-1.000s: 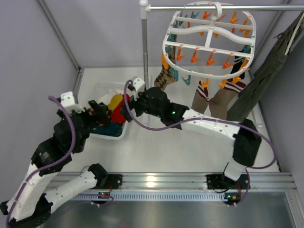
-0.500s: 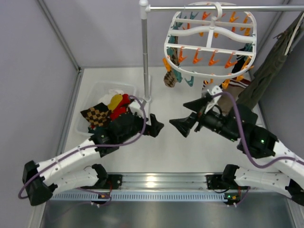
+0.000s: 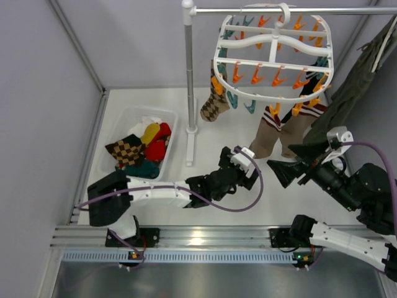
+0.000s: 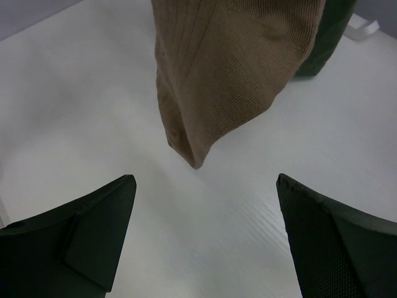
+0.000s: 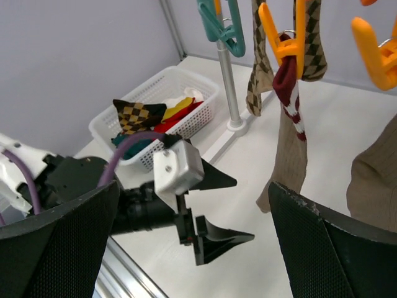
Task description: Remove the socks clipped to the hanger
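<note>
The white hanger with orange and teal clips hangs from the rail. An argyle sock is clipped at its left. Two tan socks with striped cuffs hang at its front. My left gripper is open and empty, low over the table just left of the tan socks. In the left wrist view the tan sock's toe hangs ahead of my open left gripper. My right gripper is open and empty, in front of the tan socks. The right wrist view shows a striped-cuff sock held by an orange clip.
A white basket at the left holds several removed socks. The grey pole stands between the basket and the hanger. An olive-green garment hangs at the right. In the right wrist view my left gripper lies between my right gripper's fingers.
My left arm has swung from the basket to the right, across the table, to below the tan socks. My right arm has drawn back to the right. Both grippers are empty.
</note>
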`<action>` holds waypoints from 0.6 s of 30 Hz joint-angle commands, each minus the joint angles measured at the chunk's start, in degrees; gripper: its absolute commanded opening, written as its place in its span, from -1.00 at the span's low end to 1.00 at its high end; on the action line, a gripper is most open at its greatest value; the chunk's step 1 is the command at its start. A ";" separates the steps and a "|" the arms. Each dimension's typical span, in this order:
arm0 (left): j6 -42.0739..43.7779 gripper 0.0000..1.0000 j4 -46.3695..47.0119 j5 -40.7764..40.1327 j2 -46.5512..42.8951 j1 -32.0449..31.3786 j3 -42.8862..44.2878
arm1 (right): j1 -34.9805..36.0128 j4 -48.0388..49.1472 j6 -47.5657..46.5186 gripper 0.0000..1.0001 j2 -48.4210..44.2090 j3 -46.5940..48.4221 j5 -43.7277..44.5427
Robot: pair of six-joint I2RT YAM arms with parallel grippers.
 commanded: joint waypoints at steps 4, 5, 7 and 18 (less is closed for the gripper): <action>14.13 0.97 20.52 -3.82 10.95 -0.20 6.48 | 0.40 -2.99 -0.48 0.99 -2.24 1.27 4.07; 14.75 0.97 23.41 -6.00 13.66 -0.20 7.45 | 0.40 -2.99 -0.48 0.99 -2.50 1.10 4.50; 17.12 0.94 26.06 -8.29 16.49 -0.20 11.04 | 0.40 -2.56 -0.57 0.99 -3.55 0.48 4.51; 21.79 -0.29 33.98 -16.39 29.69 0.50 23.72 | 0.40 -5.80 -0.75 0.99 -5.41 1.01 7.50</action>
